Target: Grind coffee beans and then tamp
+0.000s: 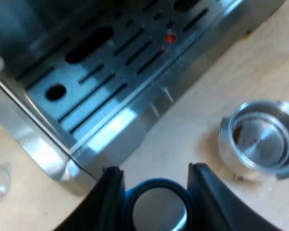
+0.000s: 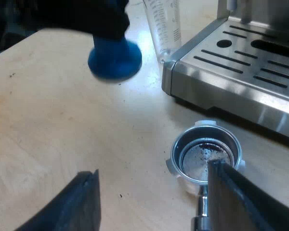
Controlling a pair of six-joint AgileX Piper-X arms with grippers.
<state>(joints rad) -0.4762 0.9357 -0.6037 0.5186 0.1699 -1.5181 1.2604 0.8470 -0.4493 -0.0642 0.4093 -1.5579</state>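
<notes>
Left jaws hold the blue tamper near the machine. Right jaws stand wide above the holder

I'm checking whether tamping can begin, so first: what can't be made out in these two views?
The handle of the holder: right wrist view, mostly behind the right hand's finger, rest cut by the edge.
The left hand over the blue tamper: right wrist view, a dark blur.
Scale of the measuring glass: right wrist view, too small to read.
The espresso machine above its drip tray: cut off in both views.
</notes>
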